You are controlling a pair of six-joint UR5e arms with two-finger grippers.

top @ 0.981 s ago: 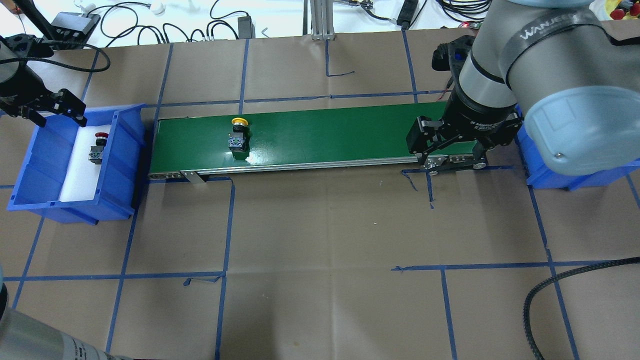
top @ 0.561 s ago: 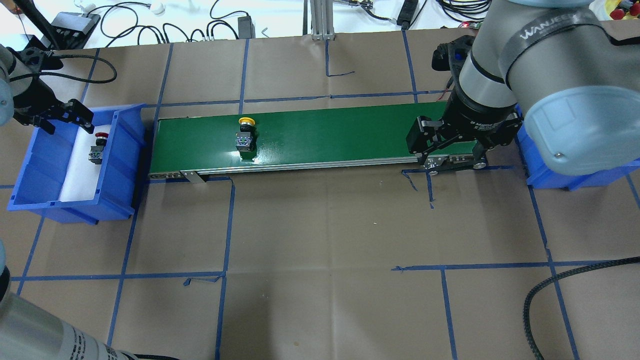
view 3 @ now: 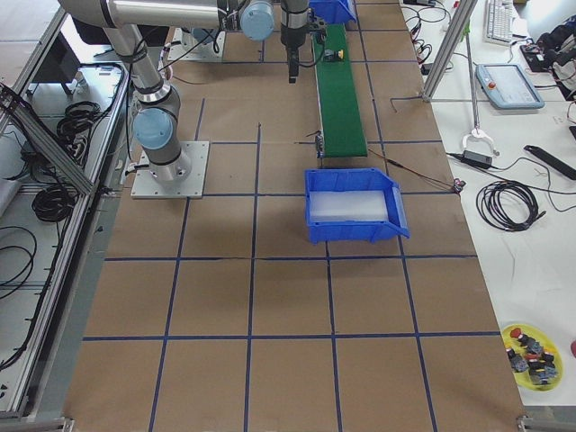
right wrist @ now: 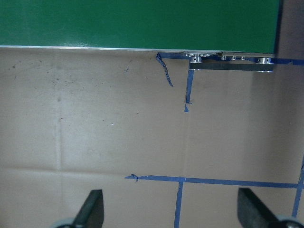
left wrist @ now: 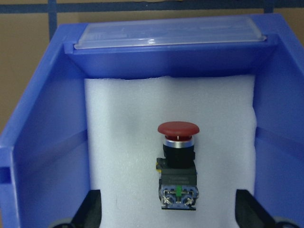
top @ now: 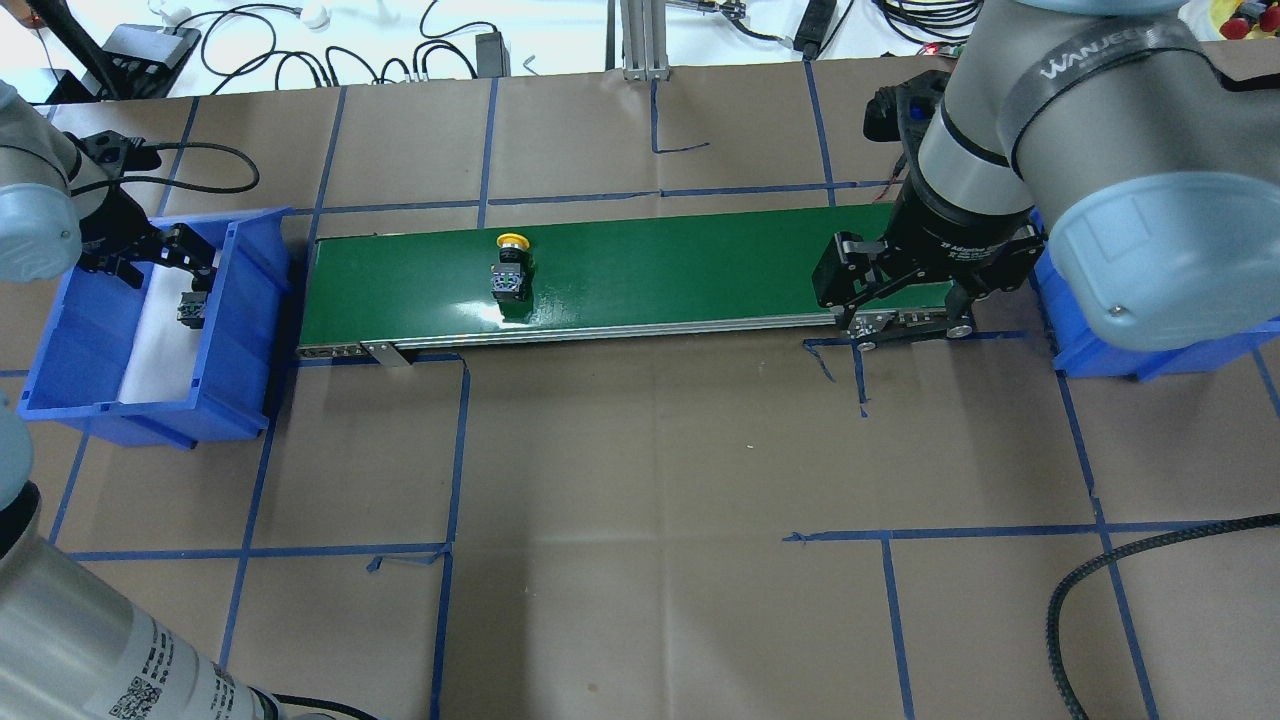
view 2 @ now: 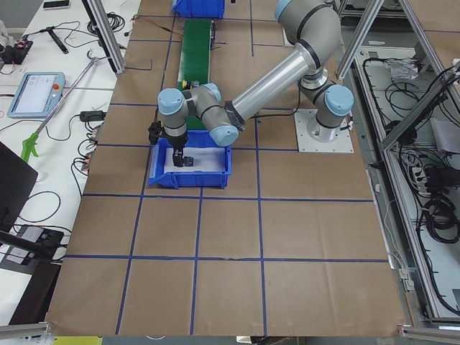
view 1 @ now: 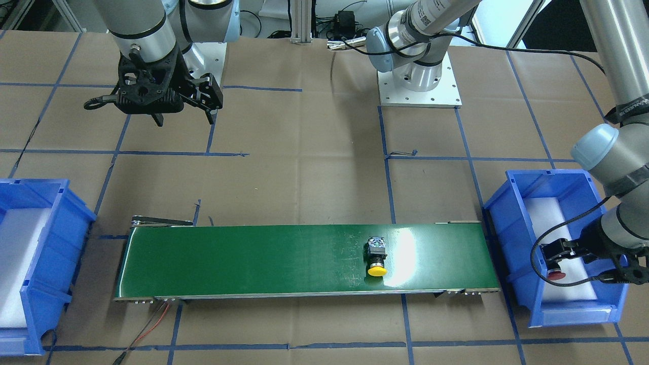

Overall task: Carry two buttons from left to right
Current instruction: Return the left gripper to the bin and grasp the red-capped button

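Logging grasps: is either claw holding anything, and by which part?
Nothing is held. Left claw hangs open over the red button; right claw is open, empty.

Yellow button [view 1: 376, 262] is lying on its side on the green belt [view 1: 253, 258], nearer the blue bin [view 1: 511, 223] that's got the red button [view 1: 557, 275] in it. Left gripper [view 1: 557, 258] is coming down into that bin, still above the red button. Right gripper [view 1: 185, 119] hangs over the bench [view 1: 314, 172], jaws apart.
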